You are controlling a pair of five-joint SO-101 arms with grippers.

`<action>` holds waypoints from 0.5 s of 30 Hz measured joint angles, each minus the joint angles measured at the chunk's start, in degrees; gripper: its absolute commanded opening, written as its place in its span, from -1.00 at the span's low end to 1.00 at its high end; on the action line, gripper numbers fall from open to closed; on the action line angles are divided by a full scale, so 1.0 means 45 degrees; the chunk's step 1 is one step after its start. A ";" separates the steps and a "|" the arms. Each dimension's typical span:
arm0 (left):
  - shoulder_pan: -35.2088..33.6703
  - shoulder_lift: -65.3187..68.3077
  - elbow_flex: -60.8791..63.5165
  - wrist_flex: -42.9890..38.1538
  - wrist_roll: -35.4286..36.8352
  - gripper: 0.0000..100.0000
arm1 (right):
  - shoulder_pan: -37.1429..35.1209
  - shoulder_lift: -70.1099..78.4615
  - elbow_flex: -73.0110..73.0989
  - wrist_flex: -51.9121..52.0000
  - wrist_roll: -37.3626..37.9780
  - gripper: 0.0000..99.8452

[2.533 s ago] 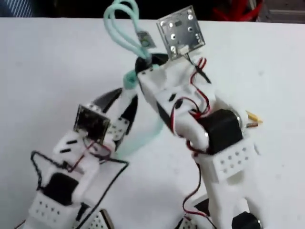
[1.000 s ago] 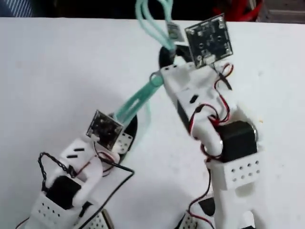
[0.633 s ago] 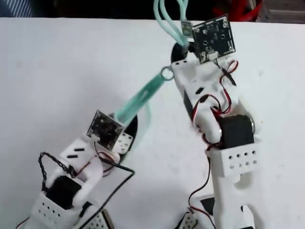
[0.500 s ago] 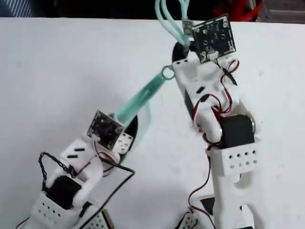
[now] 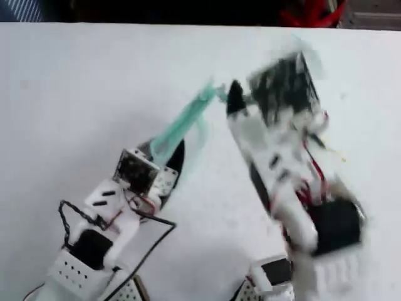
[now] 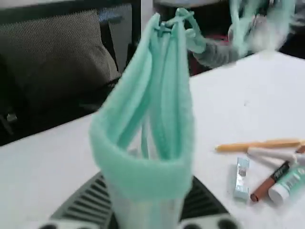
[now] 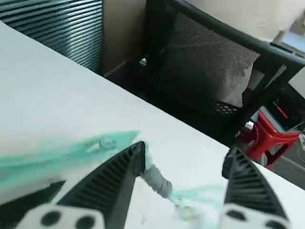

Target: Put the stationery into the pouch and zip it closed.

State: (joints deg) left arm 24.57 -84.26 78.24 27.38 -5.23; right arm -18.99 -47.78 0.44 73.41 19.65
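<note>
— So, where's the pouch (image 5: 182, 122)?
— Clamped in the left gripper (image 6: 147, 206), stretching toward about one o'clock over the table (image 5: 75, 75). The right gripper (image 7: 186, 155), by its far end, has jaws spread. Stationery (image 6: 257, 144) lies loose.

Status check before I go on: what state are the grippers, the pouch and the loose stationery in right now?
Left gripper: shut on the pouch.
Right gripper: open, jaws wide apart.
Pouch: held up by one end; zip state cannot be told.
Pencil: lying on the table, outside the pouch.
Marker: lying beside the pencil, outside the pouch.
</note>
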 measured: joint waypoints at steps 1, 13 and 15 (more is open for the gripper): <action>0.0000 0.0000 0.0059 -0.0645 0.0000 -0.95 | 0.0098 -0.0098 -0.0508 0.0645 0.0195 -0.54; 0.0039 0.4122 -0.1485 -0.2168 0.0469 -0.95 | 0.6291 0.4513 -0.2462 0.3692 0.4728 -0.55; 0.0059 0.5294 -0.1836 -0.2168 0.0527 -0.95 | 0.7092 0.5841 -0.2462 0.3692 0.5978 -0.55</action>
State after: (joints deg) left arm 24.84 -60.44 69.98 17.63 -2.86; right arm 12.92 -21.49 -10.64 90.02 46.55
